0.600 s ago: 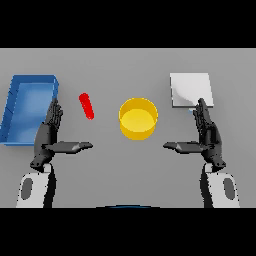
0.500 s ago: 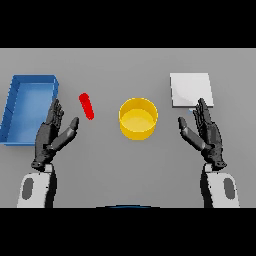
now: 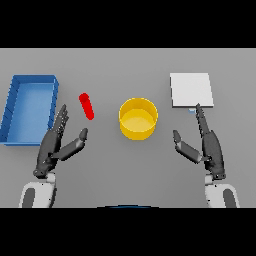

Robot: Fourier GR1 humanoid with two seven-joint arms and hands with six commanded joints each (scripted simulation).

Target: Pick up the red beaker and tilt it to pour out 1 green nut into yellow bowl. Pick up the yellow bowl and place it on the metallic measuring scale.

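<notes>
**Reaching not yet begun: beaker stands free ahead of the left robot hand**

Looking down at the grey counter (image 3: 100, 165), you have both arms in from the lower edge with nothing held. The left robot hand (image 3: 54, 147) is spread wide, fingers straight and thumb angled off to the side; the right robot hand (image 3: 207, 145) is likewise wide, its fingers pointing up the counter.

The red beaker (image 3: 86, 106) stands upright (though whether the green nut is inside cannot be told from here). It sits just beyond and slightly right of your left robot hand's thumb, near but apart, between the blue tray (image 3: 30, 82) and the yellow bowl (image 3: 138, 118). That makes the left robot hand the natural one for the pick, probably closing across the beaker's narrow width.

The yellow bowl stands in the middle, open side up, well placed to catch a pour from the left. The metallic measuring scale (image 3: 191, 90) lies to the bowl's right, with your right fingertips just at its near edge, which suits the right robot hand for the later bowl transfer.
</notes>
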